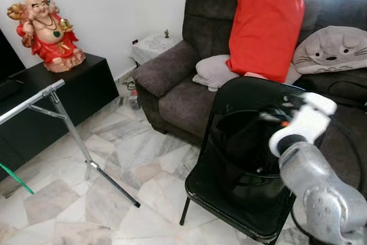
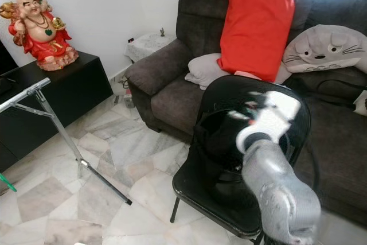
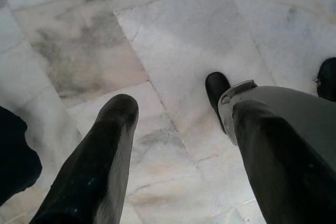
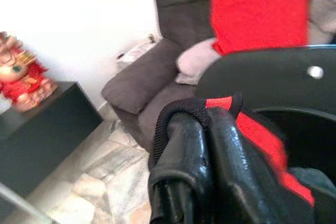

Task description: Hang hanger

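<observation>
Right gripper [image 4: 202,116] is up in front of the black folding chair [image 1: 229,199], about level with the backrest. Its two fingers are pressed flat together with no gap. A red-and-black fabric strip [image 4: 252,132] is looped over the tips, black trim curling round the end and the red part running back along the fingers, so its long axis pretty much follows the gripper. Can't tell whether it's actually pinched or just hooked on. Honestly, I can't pick out a hanger shape anywhere near the claw; it's too blurry in the head views.

On the chair seat there's some dark, rounded stuff, black on black, so no idea what it is.

Left gripper [image 3: 181,111] points down at the marble floor [image 3: 173,35], fingers spread wide, nothing between them.

Behind the chair is the dark brown sofa [image 1: 172,93], with a big red cushion [image 1: 264,27] standing upright against the back, a grey pillow [image 1: 215,70] lying at its foot and a grey cat-face cushion [image 1: 332,50] further right. Well off to the left, a silver metal rack [image 1: 63,121] stands on the floor, its legs slanting. Behind it is a black cabinet [image 1: 86,87] with a red-robed laughing figurine [image 1: 46,32] on top.
</observation>
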You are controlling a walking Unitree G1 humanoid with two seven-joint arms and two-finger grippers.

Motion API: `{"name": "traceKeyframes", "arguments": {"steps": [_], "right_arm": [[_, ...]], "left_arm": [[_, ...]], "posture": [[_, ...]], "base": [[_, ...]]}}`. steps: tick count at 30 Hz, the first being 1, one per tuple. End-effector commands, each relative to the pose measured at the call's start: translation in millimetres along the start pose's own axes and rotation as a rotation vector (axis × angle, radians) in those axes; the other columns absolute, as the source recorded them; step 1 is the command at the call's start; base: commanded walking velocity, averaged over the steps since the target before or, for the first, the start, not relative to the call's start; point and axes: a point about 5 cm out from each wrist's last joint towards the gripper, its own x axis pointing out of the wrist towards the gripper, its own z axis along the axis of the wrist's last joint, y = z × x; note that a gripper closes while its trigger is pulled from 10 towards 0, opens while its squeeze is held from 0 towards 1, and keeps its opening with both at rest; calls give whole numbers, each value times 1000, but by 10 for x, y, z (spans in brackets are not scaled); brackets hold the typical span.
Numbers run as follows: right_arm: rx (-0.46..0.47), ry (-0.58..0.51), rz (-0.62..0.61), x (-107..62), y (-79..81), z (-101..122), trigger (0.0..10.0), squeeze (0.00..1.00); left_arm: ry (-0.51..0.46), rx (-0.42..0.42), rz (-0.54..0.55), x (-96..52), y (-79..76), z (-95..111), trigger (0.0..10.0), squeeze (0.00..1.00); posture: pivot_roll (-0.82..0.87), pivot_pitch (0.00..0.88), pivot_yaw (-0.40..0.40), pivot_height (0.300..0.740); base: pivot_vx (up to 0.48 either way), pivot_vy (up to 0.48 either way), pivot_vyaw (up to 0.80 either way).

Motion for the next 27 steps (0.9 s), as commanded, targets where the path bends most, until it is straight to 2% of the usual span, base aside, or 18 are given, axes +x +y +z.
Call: {"name": "traceKeyframes", "arguments": {"steps": [1,2,3,5,7,9,10,11,12,13,15,17,20,21,22,23,25,27], "right_arm": [[-169,23,-29,-50,-68,-97,0,0],[-169,23,-29,-50,-68,-97,0,0],[-294,11,-16,-71,-107,-117,0,0],[-344,4,3,-83,-121,-110,0,0],[-570,-36,78,-101,-192,-27,0,0],[-617,-34,72,-98,-235,-23,0,0],[-646,-6,1,-68,-387,-22,0,0],[-637,27,-85,-40,-553,-17,0,0],[-637,27,-85,-40,-553,-17,0,0],[-592,30,-181,-5,-734,39,0,0],[-534,-12,-282,65,-952,190,0,0],[-549,-77,-364,170,-1137,417,0,0],[-566,-128,-389,289,-1181,599,0,0],[-556,-169,-339,351,-1108,673,0,0],[-549,-224,-150,430,-846,736,0,0],[-544,-220,228,405,-359,632,0,0],[-648,-233,560,187,56,478,0,0],[-802,-195,837,-91,273,220,0,0]], "left_arm": [[14,4,12,-17,55,-50,10000,0],[14,4,12,-17,55,-50,10000,0],[15,3,12,-19,58,-55,10000,0],[17,3,12,-20,60,-60,10000,0],[27,6,7,-24,63,-81,10000,0],[29,6,6,-25,63,-84,10000,0],[30,6,6,-26,62,-89,10000,0],[32,7,6,-26,61,-94,10000,0],[32,7,6,-26,61,-94,10000,0],[32,6,8,-27,62,-94,10000,0],[28,4,14,-26,64,-89,10000,0],[24,5,24,-24,73,-76,10000,0],[22,6,29,-22,84,-63,10000,0],[21,7,30,-22,88,-61,10000,0],[19,5,31,-23,92,-58,10000,0],[15,0,33,-24,102,-54,10000,0],[14,-2,35,-26,113,-54,10000,0],[15,-4,37,-27,121,-56,10000,0]], "posture": [[-127,8,84,740],[-127,8,84,740],[-126,9,85,740],[-128,9,85,740],[-135,8,87,740],[-135,8,87,740],[-134,4,87,740],[-132,1,87,740],[-132,1,87,740],[-132,1,87,740],[-131,0,88,740],[-133,0,88,740],[-138,0,91,740],[-136,0,93,740],[-129,0,91,740],[-130,3,91,740],[-133,9,90,740],[-130,17,88,740]], "base": [[0,0,0],[0,0,0],[0,0,0],[0,0,0],[0,0,0],[0,0,0],[0,0,0],[0,0,0],[0,0,0],[0,0,0],[0,0,0],[0,0,0],[0,0,0],[0,0,0],[0,0,0],[0,0,0],[0,0,0],[0,0,0]]}}
